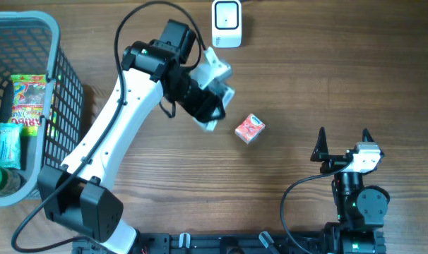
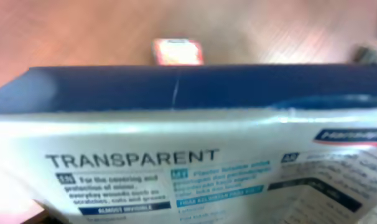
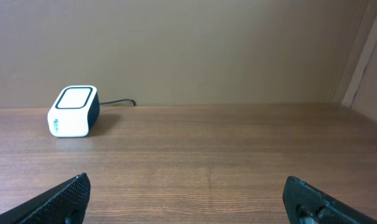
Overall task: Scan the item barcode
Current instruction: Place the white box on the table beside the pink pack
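Box held short of the scanner
The left gripper (image 1: 211, 97) clamps the box (image 1: 219, 73). The scanner (image 1: 227, 23) lies just beyond it, nearer this arm. The right gripper (image 1: 343, 135) gapes wide, empty, well apart.

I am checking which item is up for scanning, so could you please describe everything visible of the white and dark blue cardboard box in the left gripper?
The white and dark blue cardboard box looks like a flat printed pack: a dark blue edge above a white face reading TRANSPARENT, with smaller blue text blocks. The left gripper holds it tilted above the wooden table, near the white box-shaped scanner.
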Controlling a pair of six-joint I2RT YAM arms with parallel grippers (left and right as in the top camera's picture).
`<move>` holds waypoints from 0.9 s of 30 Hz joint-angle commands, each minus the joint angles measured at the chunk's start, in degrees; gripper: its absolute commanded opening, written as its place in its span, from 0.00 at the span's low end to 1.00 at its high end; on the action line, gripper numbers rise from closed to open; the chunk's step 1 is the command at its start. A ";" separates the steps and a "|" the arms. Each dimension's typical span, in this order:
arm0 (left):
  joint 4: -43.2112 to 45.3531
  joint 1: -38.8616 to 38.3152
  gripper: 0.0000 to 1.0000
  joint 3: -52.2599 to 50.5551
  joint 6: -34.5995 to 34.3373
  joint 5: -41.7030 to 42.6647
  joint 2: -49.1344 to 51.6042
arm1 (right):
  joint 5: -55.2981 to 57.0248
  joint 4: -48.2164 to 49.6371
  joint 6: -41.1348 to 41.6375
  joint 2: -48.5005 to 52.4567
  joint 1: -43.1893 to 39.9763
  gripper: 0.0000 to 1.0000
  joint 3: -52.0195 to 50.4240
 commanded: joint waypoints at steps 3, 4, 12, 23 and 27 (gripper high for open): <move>7.43 0.04 0.72 0.13 -10.25 -7.52 3.65 | -0.07 0.33 -0.98 -0.37 0.28 1.00 -0.07; 7.28 0.07 0.72 0.13 -11.76 -7.52 5.62 | -0.07 0.35 -0.98 -0.37 0.28 1.00 -0.07; 6.01 0.04 0.77 0.13 -17.11 -6.43 20.26 | -0.07 0.33 -0.96 -0.37 0.28 1.00 -0.07; -10.43 1.18 1.00 11.43 -16.94 -17.38 13.42 | -0.07 0.35 -0.98 -0.37 0.28 1.00 -0.07; -13.90 6.36 1.00 27.80 -27.71 -26.97 1.03 | -0.07 0.33 -0.98 -0.37 0.28 1.00 -0.07</move>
